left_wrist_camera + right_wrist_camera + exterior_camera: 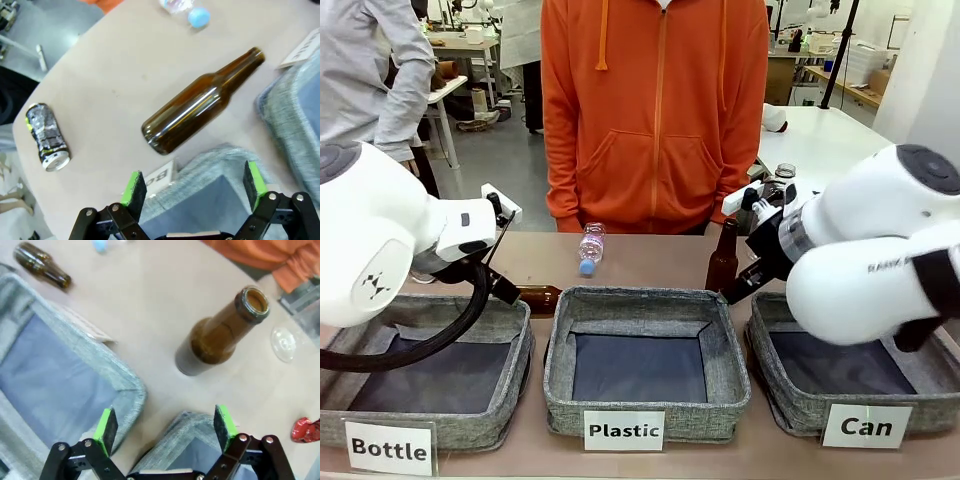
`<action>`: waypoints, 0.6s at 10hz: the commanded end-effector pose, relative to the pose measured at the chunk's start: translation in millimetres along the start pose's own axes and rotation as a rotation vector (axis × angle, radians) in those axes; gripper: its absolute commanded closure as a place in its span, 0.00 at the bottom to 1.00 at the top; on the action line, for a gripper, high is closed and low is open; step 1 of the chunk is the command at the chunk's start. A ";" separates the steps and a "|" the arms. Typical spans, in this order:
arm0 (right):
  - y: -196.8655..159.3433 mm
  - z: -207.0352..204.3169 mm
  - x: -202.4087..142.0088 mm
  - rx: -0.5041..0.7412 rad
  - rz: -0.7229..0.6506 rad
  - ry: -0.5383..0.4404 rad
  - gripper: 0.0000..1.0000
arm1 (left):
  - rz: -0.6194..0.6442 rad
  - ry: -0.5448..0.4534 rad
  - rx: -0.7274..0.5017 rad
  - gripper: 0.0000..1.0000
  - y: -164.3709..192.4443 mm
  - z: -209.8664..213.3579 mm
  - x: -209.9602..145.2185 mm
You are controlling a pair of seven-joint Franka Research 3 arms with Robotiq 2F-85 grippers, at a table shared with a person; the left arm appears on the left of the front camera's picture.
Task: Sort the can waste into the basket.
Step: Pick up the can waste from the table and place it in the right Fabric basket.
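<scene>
A crushed black can [46, 136] with white markings lies on the table near its left edge, far left of my open left gripper [192, 187]. Near the table's right side a crushed red can [306, 430] lies off to the right of my open right gripper [165, 427]. The grey basket labelled "Can" [778, 398] stands at the front right, and its rim [172, 442] lies just under the right gripper. In the front view the left gripper [503, 288] hangs behind the "Bottle" basket and the right gripper [740, 288] behind the "Can" basket. Nothing is held.
A brown bottle [200, 102] lies on its side behind the "Bottle" basket [510, 400]. Another brown bottle [220, 332] stands upright behind the "Plastic" basket [650, 415]. A clear plastic bottle [590, 248] lies before a person in an orange hoodie [655, 110].
</scene>
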State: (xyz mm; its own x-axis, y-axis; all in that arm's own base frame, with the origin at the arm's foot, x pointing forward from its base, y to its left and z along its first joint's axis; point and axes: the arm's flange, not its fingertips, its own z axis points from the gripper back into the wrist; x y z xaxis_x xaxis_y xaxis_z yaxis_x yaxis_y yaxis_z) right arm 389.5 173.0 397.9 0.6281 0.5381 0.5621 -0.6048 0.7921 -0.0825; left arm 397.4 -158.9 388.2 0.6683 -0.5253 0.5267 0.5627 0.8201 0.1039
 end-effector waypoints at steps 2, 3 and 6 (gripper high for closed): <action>-39.0 108.4 -17.9 0.213 -0.215 -0.051 0.00 | 0.162 -0.098 -0.197 0.00 15.1 114.7 -21.8; -52.9 136.6 -32.6 0.292 -0.275 -0.055 0.00 | 0.144 -0.140 -0.337 0.00 30.9 146.9 -46.2; -135.7 193.5 -102.9 0.482 -0.678 -0.139 0.00 | 0.226 -0.321 -0.721 0.00 139.5 211.9 -143.8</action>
State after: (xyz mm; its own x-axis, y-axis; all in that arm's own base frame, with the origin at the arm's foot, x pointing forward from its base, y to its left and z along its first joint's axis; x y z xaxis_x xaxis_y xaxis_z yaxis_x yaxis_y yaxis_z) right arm 314.2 -6.5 521.3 0.8579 0.0743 0.5084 -0.3945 0.7292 0.5592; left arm 303.3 14.0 545.6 0.6333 -0.2543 0.7309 0.7239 0.5286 -0.4433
